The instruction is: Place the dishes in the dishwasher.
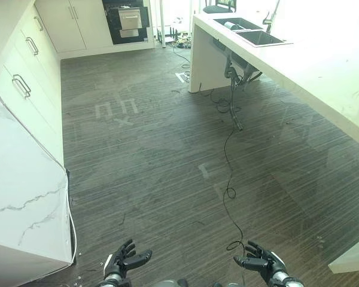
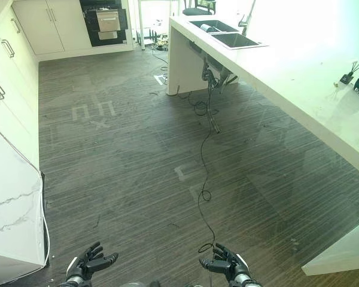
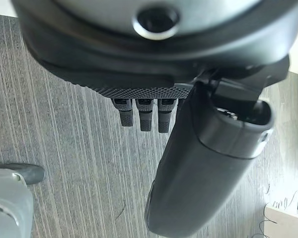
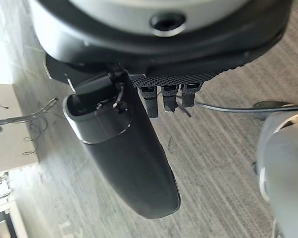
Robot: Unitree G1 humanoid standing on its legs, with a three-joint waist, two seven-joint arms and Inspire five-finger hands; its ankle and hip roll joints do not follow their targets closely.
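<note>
Dishwasher (image 1: 129, 23) stands at the far wall across the dark wood floor (image 1: 155, 155), while the left hand (image 1: 127, 259) and right hand (image 1: 260, 262) hang released, holding nothing.

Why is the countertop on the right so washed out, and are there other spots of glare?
In the left eye view, strong light blows out the white counter past the sink; in the right eye view the wood floor carries pale reflections. In the left wrist view the left hand, open, shows a soft sheen; likewise the open right hand in the right wrist view.
</note>
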